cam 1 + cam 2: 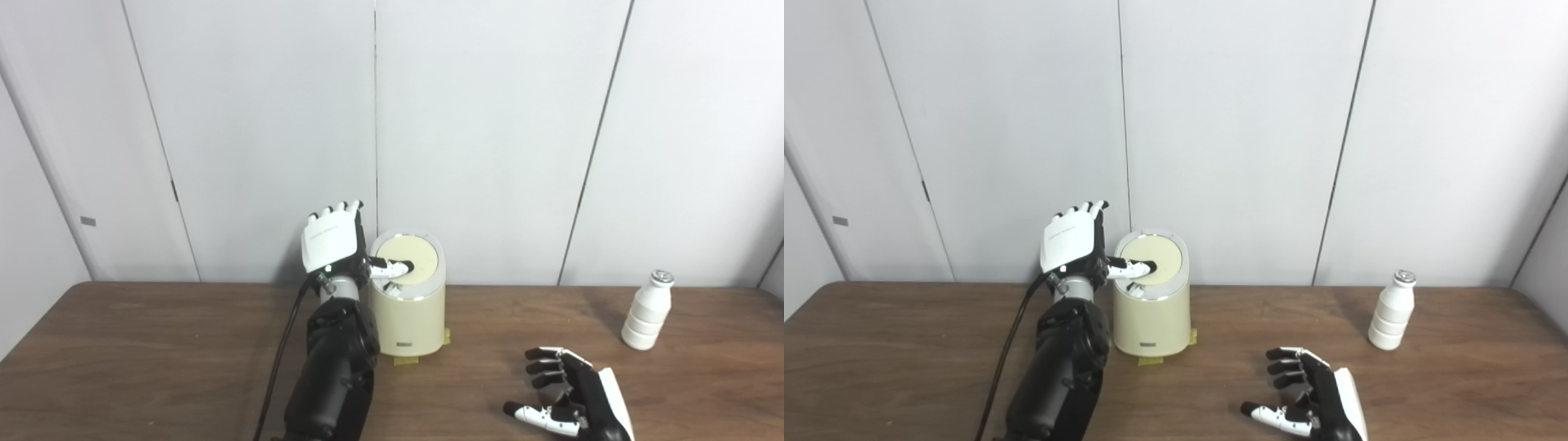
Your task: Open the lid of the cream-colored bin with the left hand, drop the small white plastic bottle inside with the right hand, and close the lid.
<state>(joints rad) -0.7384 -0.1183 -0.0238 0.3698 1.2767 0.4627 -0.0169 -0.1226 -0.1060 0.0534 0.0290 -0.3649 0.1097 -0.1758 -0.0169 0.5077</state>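
Left thumb is resting on the shut bin lid; bottle is waiting at the desk's right.

The cream-colored bin [409,300] is standing closed at twelve o'clock, contents hidden. The left hand [334,245] is hovering beside it, fingers [337,209] apart and straight. The white bottle [647,310] is standing upright at two o'clock on the desk [153,343]. The right hand [572,395] is lying empty, fingers spread.

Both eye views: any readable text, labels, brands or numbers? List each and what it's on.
None can be read.
Left hand: faint grey line of print on its white back, too blurred to read.
Cream-colored bin: small dark label low on the front, too small to read.
Small white plastic bottle: no print visible.
Wall panel: small grey tag at far left, nothing legible.
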